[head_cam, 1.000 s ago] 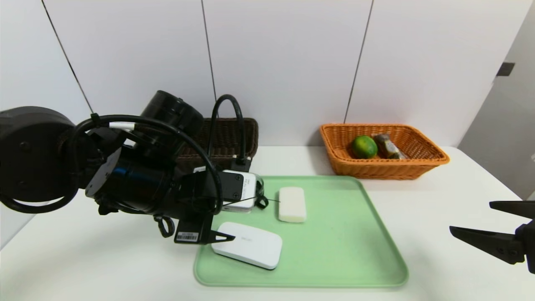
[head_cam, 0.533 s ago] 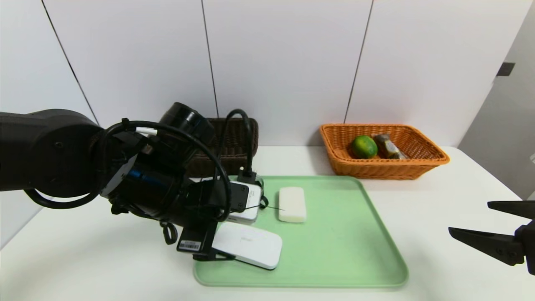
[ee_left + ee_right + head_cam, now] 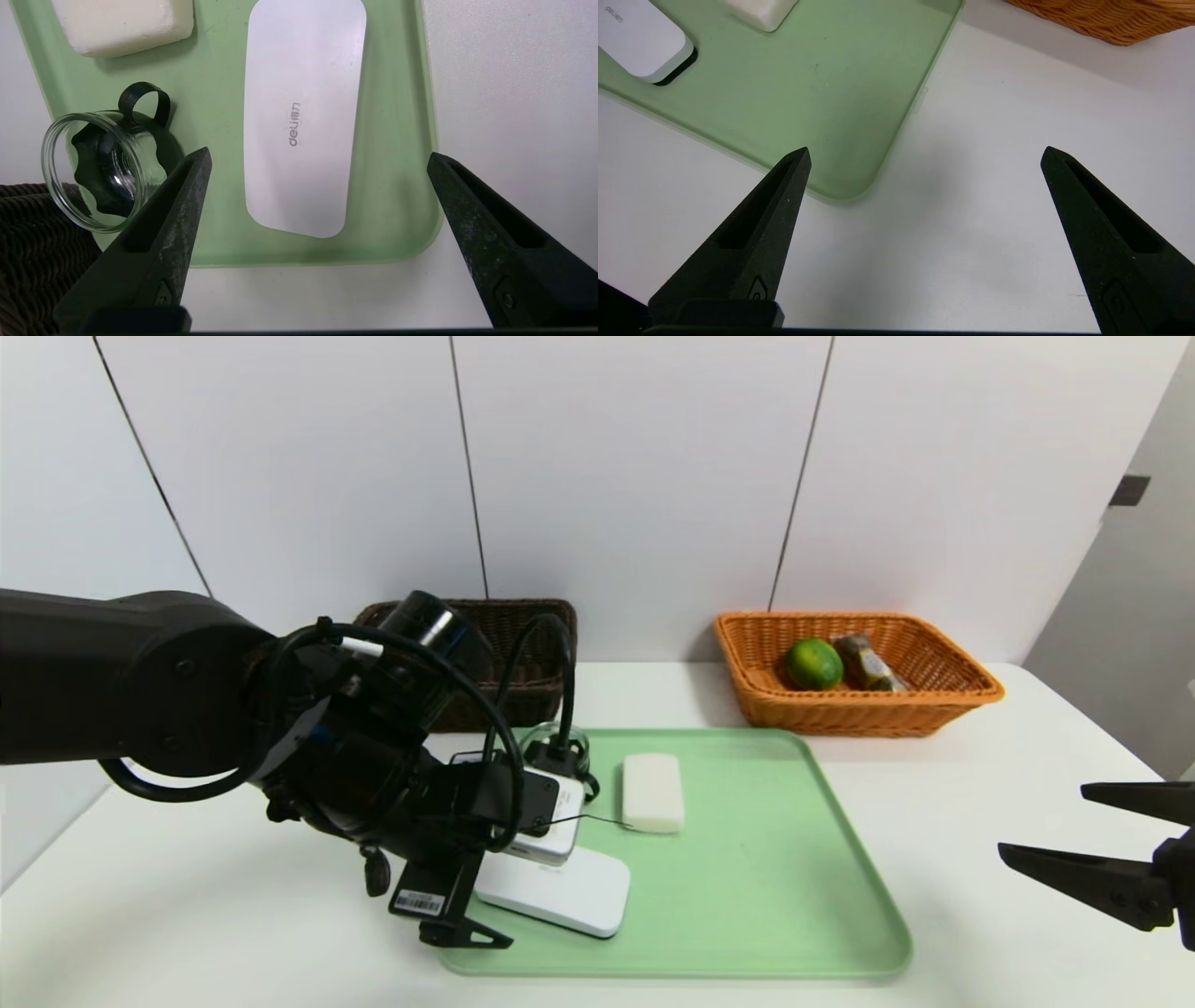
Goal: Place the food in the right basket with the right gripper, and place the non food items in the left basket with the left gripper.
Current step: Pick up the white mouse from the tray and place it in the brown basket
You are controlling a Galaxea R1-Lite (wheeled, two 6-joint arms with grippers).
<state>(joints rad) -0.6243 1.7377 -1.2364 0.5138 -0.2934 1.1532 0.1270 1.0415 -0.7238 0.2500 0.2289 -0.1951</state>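
Inside the orange basket (image 3: pixel 873 717), the lime (image 3: pixel 814 665) and foil-wrapped pack (image 3: pixel 868 663) are resting, food apparently finished. Over the tray (image 3: pixel 756 963), the left gripper (image 3: pixel 320 154) is hovering wide open; the white case (image 3: pixel 301 121), white bar (image 3: pixel 126 23) and glass cup (image 3: pixel 96 172) are still awaiting sorting. Beside the tray, the right gripper (image 3: pixel 927 149) is idling open.

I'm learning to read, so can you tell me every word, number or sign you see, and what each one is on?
"deli得力": on the flat white case.
Barcode sticker on the left gripper: the characters above its bars are too small to read.
Small print on the left gripper's white camera box: too small to read.
Label on the foil pack in the orange basket: too blurred to read.
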